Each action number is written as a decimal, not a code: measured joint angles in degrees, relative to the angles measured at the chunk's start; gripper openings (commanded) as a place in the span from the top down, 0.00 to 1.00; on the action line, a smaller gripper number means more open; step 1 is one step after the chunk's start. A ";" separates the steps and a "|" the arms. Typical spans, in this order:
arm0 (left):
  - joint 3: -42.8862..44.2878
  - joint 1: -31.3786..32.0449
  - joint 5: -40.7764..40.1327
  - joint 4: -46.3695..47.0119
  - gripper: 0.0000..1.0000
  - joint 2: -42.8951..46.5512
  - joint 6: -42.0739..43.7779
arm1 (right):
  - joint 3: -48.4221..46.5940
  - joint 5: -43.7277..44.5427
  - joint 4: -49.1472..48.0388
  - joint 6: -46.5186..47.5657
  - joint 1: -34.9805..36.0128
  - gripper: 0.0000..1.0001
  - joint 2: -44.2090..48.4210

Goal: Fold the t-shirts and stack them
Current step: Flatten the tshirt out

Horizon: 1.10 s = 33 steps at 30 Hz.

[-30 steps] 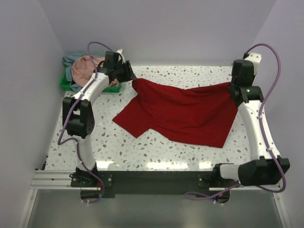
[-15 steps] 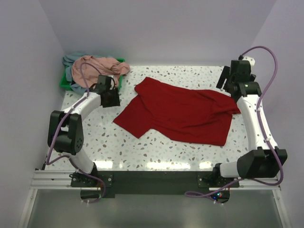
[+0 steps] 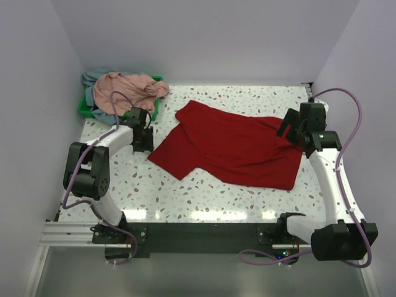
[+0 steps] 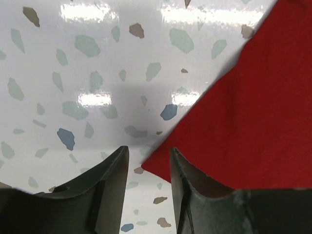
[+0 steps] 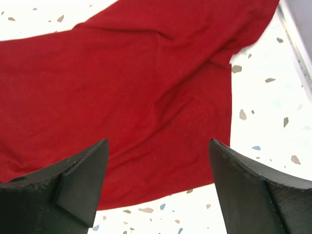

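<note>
Corner of red t-shirt at narrowly parted left fingers, right fingers wide above it, grey-blue t-shirt mostly hidden.

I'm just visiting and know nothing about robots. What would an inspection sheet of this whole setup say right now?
Surface: white speckled table, glossy.
Job's things: red t-shirt spread out, unfolded; pink t-shirt heaped on grey-blue t-shirt in green tray.
Clutter: nothing seen.
Pincers: left pincer open, the red t-shirt's corner between its fingers; right pincer wide open above the red t-shirt.
Cables: purple cables loop along both arms.
Surroundings: plain pale walls.
</note>
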State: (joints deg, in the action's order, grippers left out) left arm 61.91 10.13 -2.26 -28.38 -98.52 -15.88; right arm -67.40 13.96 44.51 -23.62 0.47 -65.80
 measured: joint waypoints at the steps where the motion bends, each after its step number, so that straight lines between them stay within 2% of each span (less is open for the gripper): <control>1: -0.42 0.00 0.17 0.00 0.56 0.00 0.07 | 0.48 -0.11 0.24 -0.35 0.00 0.15 0.37; 13: -3.69 0.02 1.49 0.50 0.55 -0.07 0.76 | 3.61 -1.51 1.31 -3.43 0.00 0.15 3.02; 22: -3.72 0.00 4.66 1.53 0.76 -0.39 2.95 | 5.38 -1.49 1.70 -5.40 0.00 0.16 5.42; 25: -4.35 0.00 6.08 2.60 0.89 -0.35 3.26 | 6.08 -1.49 2.19 -6.16 0.00 0.16 6.47; 26: -4.59 -0.02 6.60 3.06 0.98 -0.28 3.39 | 6.16 -1.49 2.23 -6.40 0.00 0.16 6.69; 33: -5.44 -0.15 12.39 4.81 1.00 -0.04 3.41 | 8.04 -1.86 2.19 -6.51 0.02 0.18 6.99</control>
State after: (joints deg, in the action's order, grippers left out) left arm 56.47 9.98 10.13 -23.57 -98.56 -12.47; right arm -59.35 12.10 46.70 -30.13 0.49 -58.81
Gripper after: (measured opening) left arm 0.020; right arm 0.825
